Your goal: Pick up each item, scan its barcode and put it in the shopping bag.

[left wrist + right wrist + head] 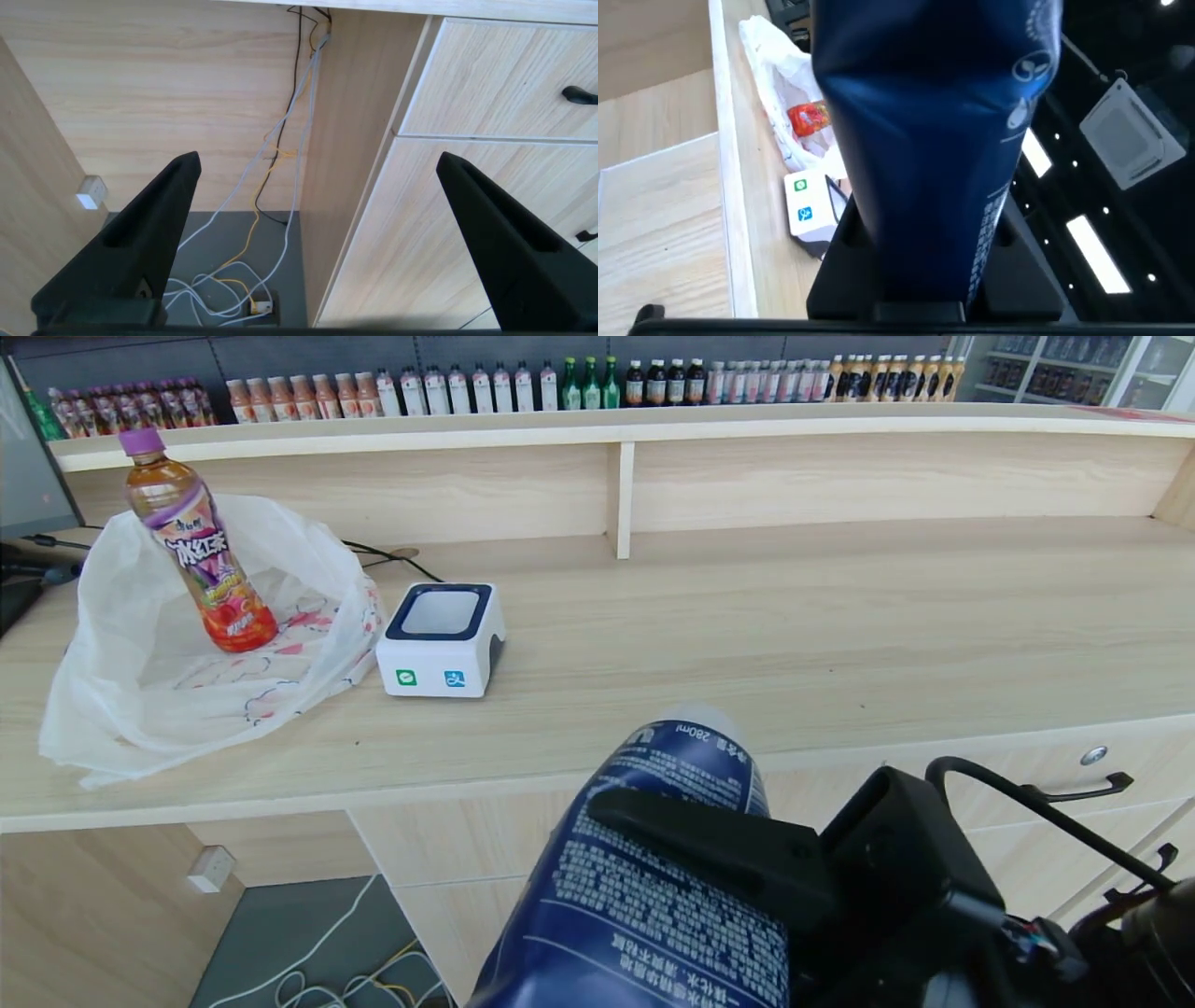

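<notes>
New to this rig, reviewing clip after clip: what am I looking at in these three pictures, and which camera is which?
This is a two-armed robot at a shop checkout. The wide picture comes from its head, looking down on a pale wooden counter. On it lie a white plastic shopping bag with a purple-capped brown tea bottle standing upright inside, and beside the bag a small white scanner box with a dark blue rim. The other two pictures come from cameras on its wrists. The right pincer is shut on a dark blue printed plastic bottle. The left pincer hangs open and empty, low down, facing pale wooden cupboard fronts.
</notes>
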Tool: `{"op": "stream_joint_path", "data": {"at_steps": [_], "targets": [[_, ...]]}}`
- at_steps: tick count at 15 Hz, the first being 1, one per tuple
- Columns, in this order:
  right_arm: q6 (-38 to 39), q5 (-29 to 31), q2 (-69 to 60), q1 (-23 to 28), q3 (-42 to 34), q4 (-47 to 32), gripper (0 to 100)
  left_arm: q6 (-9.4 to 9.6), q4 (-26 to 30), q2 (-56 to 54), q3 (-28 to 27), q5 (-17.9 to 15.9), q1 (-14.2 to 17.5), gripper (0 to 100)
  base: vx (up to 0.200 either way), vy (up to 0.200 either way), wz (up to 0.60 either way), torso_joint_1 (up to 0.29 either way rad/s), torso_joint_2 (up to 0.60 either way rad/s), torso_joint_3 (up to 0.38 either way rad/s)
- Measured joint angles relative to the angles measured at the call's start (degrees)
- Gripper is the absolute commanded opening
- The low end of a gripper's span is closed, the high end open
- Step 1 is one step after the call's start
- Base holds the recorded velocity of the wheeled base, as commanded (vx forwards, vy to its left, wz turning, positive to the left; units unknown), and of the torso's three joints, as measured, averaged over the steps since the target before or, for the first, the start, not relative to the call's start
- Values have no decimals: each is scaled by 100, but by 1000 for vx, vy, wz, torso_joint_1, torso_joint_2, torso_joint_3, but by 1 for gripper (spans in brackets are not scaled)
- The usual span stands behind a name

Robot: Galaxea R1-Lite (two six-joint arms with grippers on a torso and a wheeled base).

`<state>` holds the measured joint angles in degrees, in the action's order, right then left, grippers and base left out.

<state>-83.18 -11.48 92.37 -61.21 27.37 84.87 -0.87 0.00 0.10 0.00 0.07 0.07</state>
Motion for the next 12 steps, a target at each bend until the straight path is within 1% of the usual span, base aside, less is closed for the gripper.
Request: {"op": "stream_joint_path", "data": {"at_steps": [5,7,9,12], "targets": [[-862,-6,77,-6,101,61,0,0,0,0,0,0,0,100,0,0,0,0,0,0],[-1051,-9,71,-50,129,165,0,0,0,0,0,0,0,100,0,0,0,0,0,0],[-1407,-12,73,-80,135,389,0,0,0,0,0,0,0,100,0,0,0,0,0,0],[-1571,-85,85,-130,138,507,0,0,0,0,0,0,0,100,0,0,0,0,0,0]]}}
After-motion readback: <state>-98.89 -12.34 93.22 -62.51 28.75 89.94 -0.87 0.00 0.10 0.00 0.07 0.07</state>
